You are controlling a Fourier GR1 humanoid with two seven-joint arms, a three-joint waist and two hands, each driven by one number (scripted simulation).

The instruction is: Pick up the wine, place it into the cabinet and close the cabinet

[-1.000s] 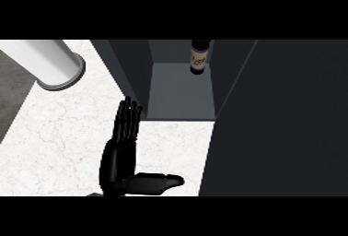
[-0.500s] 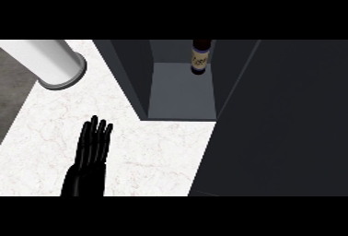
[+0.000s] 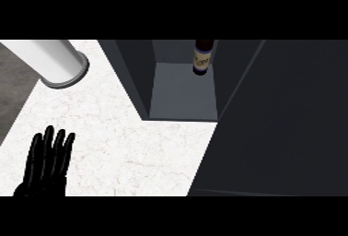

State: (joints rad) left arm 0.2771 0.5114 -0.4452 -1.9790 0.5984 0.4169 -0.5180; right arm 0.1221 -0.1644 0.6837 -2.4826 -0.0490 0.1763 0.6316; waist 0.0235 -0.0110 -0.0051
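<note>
The wine bottle (image 3: 202, 58) stands upright at the back of the dark cabinet (image 3: 183, 94), on its grey floor; only its lower part with a pale label shows. The cabinet's door (image 3: 285, 120) is a large dark panel filling the right side of the view, standing open, clear of the opening. My left hand (image 3: 46, 163) lies at the lower left over the white marble counter, fingers straight and pointing away, open and holding nothing, well clear of the cabinet. My right hand does not show.
A white cylinder with a grey rim (image 3: 58, 64) stands at the upper left on the counter (image 3: 129, 147). A dark grey strip (image 3: 14, 101) runs along the counter's left edge.
My left hand has drawn back from the cabinet's front, moving down and left toward the lower left corner. The bottle has not moved.
</note>
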